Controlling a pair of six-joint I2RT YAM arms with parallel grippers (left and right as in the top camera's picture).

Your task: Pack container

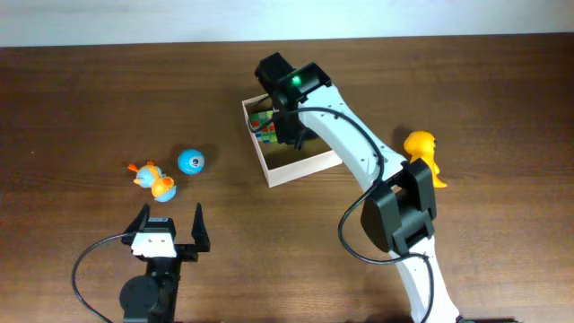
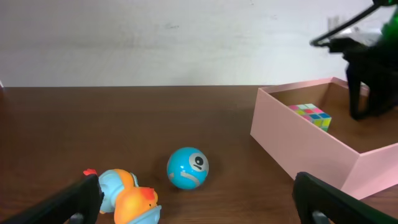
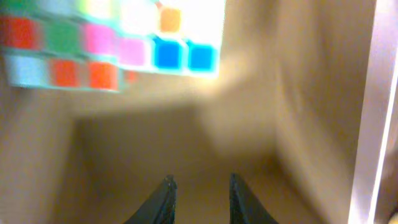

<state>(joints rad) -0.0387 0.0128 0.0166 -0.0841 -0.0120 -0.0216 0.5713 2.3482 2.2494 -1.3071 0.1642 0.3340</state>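
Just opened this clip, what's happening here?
The right hand is down inside the box, open and empty, near a colourful cube lying in it. The left hand hangs open, holding nothing. A blue ball, an orange toy and a yellow duck lie outside on the table.

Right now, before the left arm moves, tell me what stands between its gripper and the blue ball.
Nothing visible does. The left gripper is open with bare table ahead up to the blue ball; the orange-and-blue duck toy lies just left of that line.
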